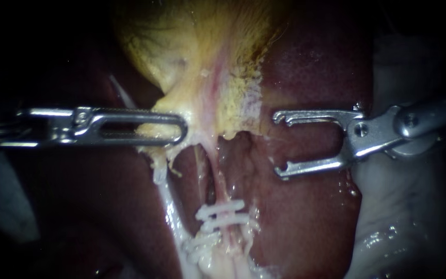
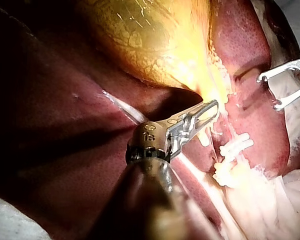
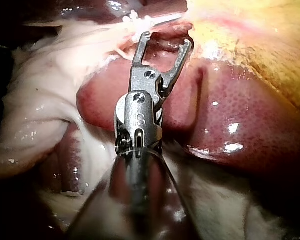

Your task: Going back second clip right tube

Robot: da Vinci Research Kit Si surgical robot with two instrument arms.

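Right tool (image 1: 280, 145) hangs released, jaws wide over the liver (image 1: 311, 222); I see my left tool (image 1: 180, 129) clenched on the gallbladder (image 1: 192, 46).

Wet glossy liver (image 1: 313, 217); polished metal right instrument (image 1: 279, 145)

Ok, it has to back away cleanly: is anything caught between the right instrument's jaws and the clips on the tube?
Nothing visible. The right instrument is open and empty, over bare liver; the clips on the tube lie clear of it.
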